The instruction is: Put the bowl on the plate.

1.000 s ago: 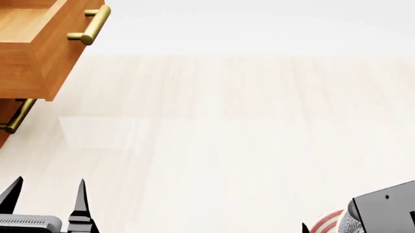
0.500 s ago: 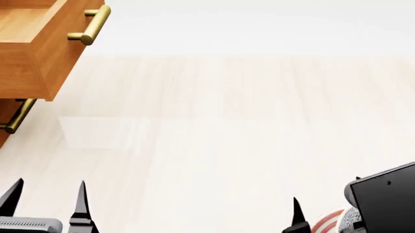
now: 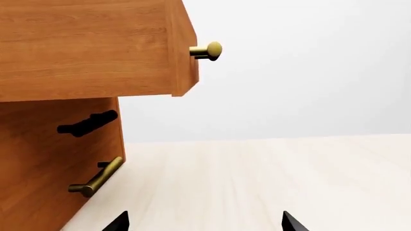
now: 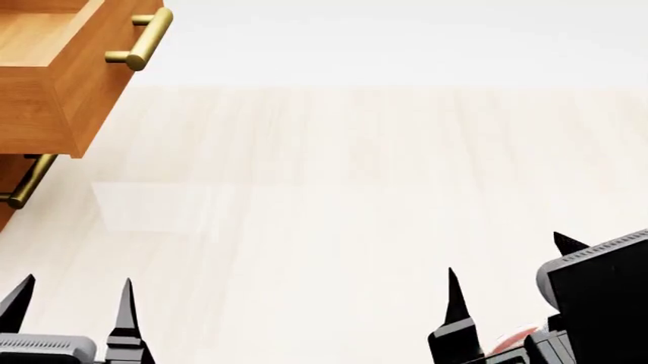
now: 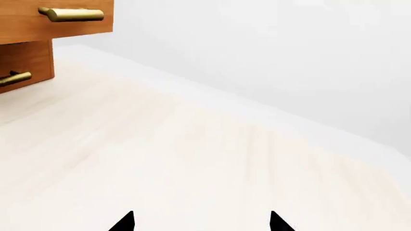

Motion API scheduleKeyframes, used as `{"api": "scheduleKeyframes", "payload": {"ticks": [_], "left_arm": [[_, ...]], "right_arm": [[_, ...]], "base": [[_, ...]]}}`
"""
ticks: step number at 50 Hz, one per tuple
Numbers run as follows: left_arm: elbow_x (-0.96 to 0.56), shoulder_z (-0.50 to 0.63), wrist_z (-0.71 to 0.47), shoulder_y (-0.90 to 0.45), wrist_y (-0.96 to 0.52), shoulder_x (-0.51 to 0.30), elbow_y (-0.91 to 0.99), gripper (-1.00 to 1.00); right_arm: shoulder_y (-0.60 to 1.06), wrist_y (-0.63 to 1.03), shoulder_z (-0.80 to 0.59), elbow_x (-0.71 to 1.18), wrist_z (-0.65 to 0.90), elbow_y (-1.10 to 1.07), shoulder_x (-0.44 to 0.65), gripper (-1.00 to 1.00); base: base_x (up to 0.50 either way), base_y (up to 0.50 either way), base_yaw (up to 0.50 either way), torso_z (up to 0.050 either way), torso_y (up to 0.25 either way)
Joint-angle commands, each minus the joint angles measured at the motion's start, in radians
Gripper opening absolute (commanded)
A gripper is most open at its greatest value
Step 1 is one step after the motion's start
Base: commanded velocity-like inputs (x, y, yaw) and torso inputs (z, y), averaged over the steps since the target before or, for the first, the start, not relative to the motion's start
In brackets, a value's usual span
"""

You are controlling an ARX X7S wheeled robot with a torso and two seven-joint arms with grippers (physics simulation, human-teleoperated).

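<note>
Down at the near right edge of the head view, only a sliver of the plate (image 4: 514, 339) shows: a curved pale patch with a reddish ring, wedged between the black finger and dark body of the right pincer (image 4: 506, 284). Most of it is cut off by the frame and covered by the arm. The bowl cannot be made out in any view.

That right pincer stands released, its two pointed black tips set well apart, with nothing between them in its wrist view (image 5: 201, 220). The left pincer (image 4: 71, 299) is likewise spread wide, its slim spikes rising from the near left edge over bare surface; its wrist view (image 3: 202, 222) shows only the tips of both.

Pale, faintly grained wood makes up the surface (image 4: 354, 197), smooth with a soft sheen. At its far left corner sits an orange-brown wooden cabinet (image 3: 45, 159) with a pulled-out drawer (image 4: 61, 68), whose brass bar handle (image 4: 139, 39) is round and cylindrical. A second brass handle (image 4: 29, 182) lies lower, partly hidden under the drawer.
</note>
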Motion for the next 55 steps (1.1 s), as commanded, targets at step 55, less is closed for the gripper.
{"api": "scheduleKeyframes", "payload": {"ticks": [55], "left_arm": [[0.005, 0.036, 0.006, -0.047, -0.021, 0.006, -0.098, 1.0]], "right_arm": [[0.012, -0.091, 0.049, -0.198, -0.006, -0.138, 0.013, 1.0]], "base": [[0.0, 0.0, 0.0, 0.0, 0.0]]}}
